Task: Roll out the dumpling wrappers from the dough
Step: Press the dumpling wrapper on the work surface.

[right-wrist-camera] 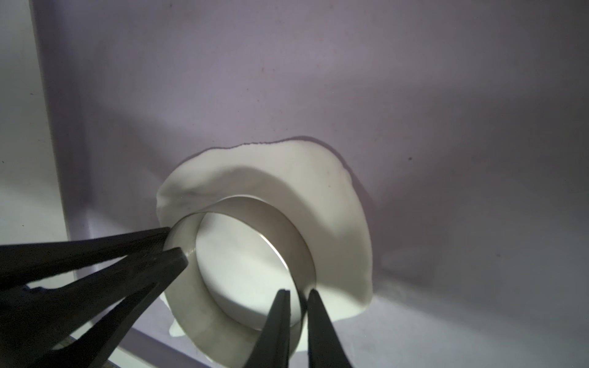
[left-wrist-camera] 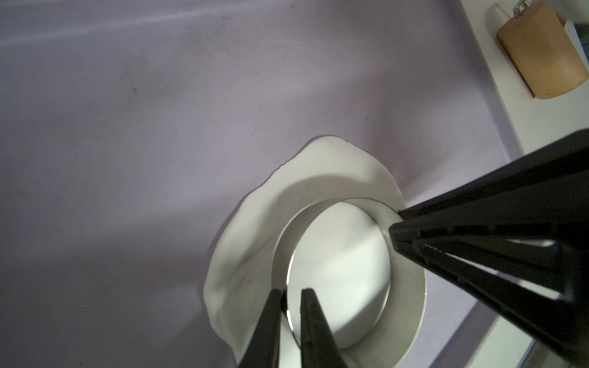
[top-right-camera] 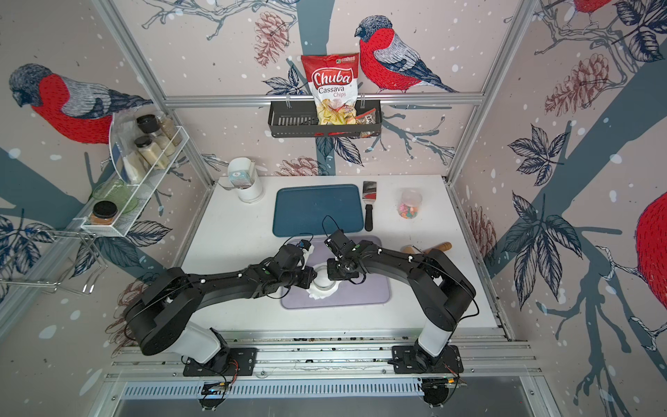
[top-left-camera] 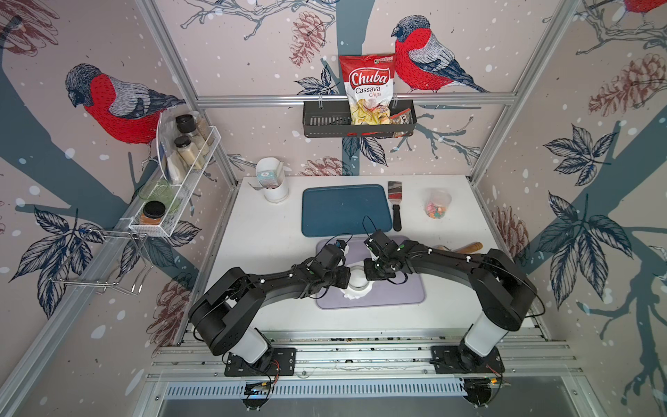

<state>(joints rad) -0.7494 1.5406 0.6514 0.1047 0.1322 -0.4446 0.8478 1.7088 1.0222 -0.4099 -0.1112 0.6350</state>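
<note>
The dough (left-wrist-camera: 255,248) (right-wrist-camera: 318,191) lies flattened and ragged-edged on the lilac tray (top-left-camera: 397,292) (top-right-camera: 364,292). A metal ring cutter (left-wrist-camera: 411,286) (right-wrist-camera: 181,286) stands on it, and a round white dough face fills the ring. My left gripper (left-wrist-camera: 291,290) is shut on the ring's wall, one finger inside and one outside. My right gripper (right-wrist-camera: 299,290) is shut on the opposite wall in the same way. In both top views the two wrists stand on either side of the ring (top-left-camera: 359,279) (top-right-camera: 323,279) and hide the fingertips. Separate dumpling wrappers are out of view.
Behind the lilac tray lie a blue tray (top-left-camera: 346,209), a spatula (top-left-camera: 396,202) and a cup of coloured bits (top-left-camera: 437,205). A white container (top-left-camera: 276,184) stands at the back left. A wooden rolling pin (top-left-camera: 469,247) (left-wrist-camera: 541,54) lies right of the lilac tray.
</note>
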